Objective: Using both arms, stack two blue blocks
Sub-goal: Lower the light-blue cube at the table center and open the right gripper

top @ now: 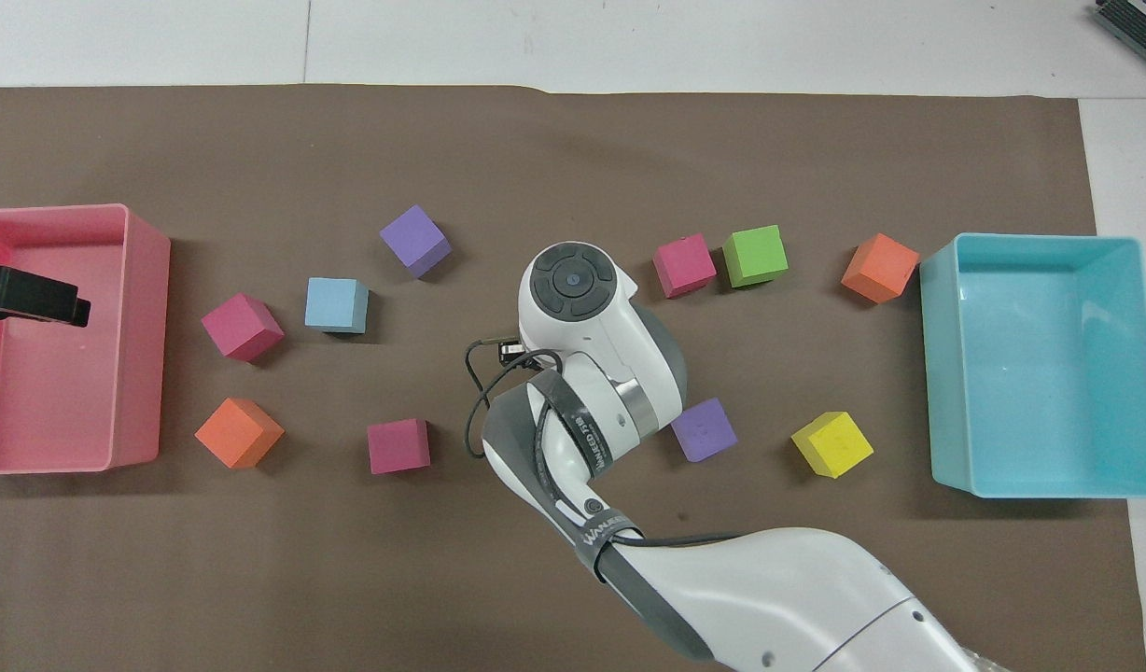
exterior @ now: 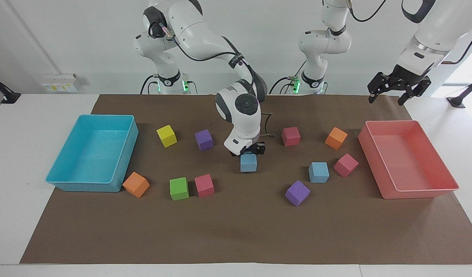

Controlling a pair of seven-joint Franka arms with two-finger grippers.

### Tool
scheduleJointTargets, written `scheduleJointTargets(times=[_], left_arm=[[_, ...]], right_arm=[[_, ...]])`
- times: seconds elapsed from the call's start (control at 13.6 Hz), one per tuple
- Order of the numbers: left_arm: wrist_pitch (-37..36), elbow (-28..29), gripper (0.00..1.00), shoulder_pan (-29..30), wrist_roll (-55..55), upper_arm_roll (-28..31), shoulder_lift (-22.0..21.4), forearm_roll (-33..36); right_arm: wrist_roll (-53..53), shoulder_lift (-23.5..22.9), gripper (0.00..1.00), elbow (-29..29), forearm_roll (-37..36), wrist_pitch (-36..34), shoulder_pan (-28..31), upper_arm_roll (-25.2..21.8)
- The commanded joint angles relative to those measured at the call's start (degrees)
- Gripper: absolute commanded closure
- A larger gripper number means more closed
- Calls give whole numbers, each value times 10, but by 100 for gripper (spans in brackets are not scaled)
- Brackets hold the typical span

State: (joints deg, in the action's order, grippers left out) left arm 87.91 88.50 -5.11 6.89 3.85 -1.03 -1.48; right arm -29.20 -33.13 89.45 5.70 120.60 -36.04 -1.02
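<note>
The brown mat (exterior: pixel 236 231) covers most of the white table (exterior: pixel 28 154) and carries every item noted below. Two trays stand at its ends: the turquoise tray (exterior: pixel 72 184) toward the right arm's end and the pink tray (exterior: pixel 416 192) toward the left arm's end. The right arm (exterior: pixel 205 34) reaches out over the middle of the mat, its wrist housing hiding its own gripper in the overhead view. The left arm (exterior: pixel 432 27) waits raised at its own end; the left gripper (exterior: pixel 386 98) hangs with fingers spread above the mat's edge just beside the pink tray, holding nothing. The right gripper (exterior: pixel 248 151) points down and is pinching the held blue block (exterior: pixel 248 163) by its top; the facing view does not settle whether that block rests on the mat or is just clear of it. The other blue block (exterior: pixel 319 172) sits on the mat toward the left arm's end, just beside a magenta cube (exterior: pixel 346 165) and near a purple cube (exterior: pixel 297 193), well apart from the held one. Remaining cubes lie scattered: a red cube (exterior: pixel 291 136) and an orange cube (exterior: pixel 336 138) nearer the robots at that end; a second purple cube (exterior: pixel 203 139) and a yellow cube (exterior: pixel 166 135) toward the right arm's end; a green cube (exterior: pixel 179 188) and a second red cube (exterior: pixel 204 185) side by side; a second orange cube (exterior: pixel 136 184) against the turquoise tray's corner.
</note>
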Motion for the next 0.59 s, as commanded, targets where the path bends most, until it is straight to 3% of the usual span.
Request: scheduleJointTargets(times=[0.0,0.29,0.44,0.51], left_arm=[[13,27,0,6,4,-2,-20,-4],[16,33,0,6,4,-3,-23,-4],[19,33,0,6,4,-2,-22,-4],[17,33,0,5,3,-2,-22,-4]], right_arm=[[-1,6,100,25,0,18,-4,1],[1,10,100,35,0,19,-4,1],[1,11,64,37,0,18,-5,1],[0,11,26,37,0,18,-5,1]])
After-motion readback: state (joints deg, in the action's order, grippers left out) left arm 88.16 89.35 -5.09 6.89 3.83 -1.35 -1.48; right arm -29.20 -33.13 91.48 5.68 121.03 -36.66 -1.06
